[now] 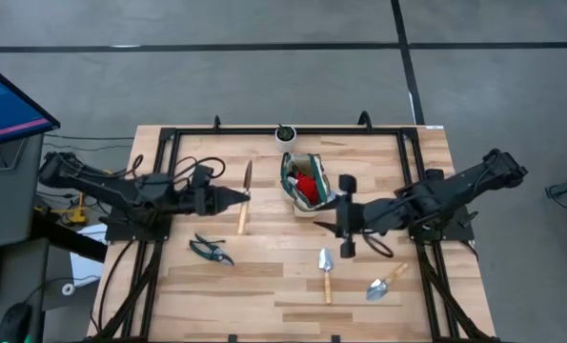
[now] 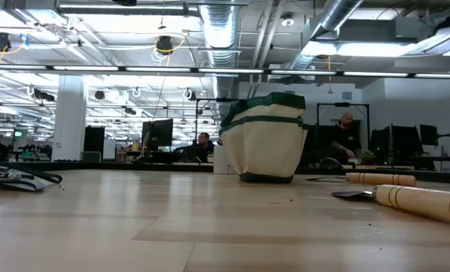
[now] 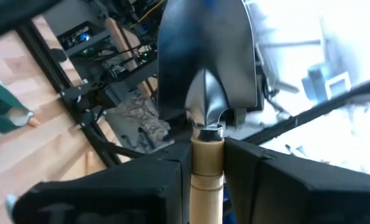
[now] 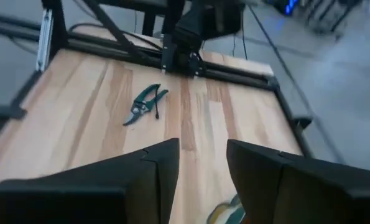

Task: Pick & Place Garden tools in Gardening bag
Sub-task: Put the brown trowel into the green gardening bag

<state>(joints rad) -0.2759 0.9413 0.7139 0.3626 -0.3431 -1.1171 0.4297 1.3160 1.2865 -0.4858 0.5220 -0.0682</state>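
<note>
Wooden desk (image 1: 264,286) carries the gardening bag (image 1: 304,181) near its far edge; left pincer (image 1: 245,196) grips 1 trowel (image 1: 246,195). Lift it clear, tip blade-down over the opening. Right pincer (image 1: 345,219) waits open.

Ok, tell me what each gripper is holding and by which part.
The left gripper holds a trowel by its wooden handle, just below the blade. The right gripper, beside the gardening bag, holds nothing; its fingers are open.
</note>
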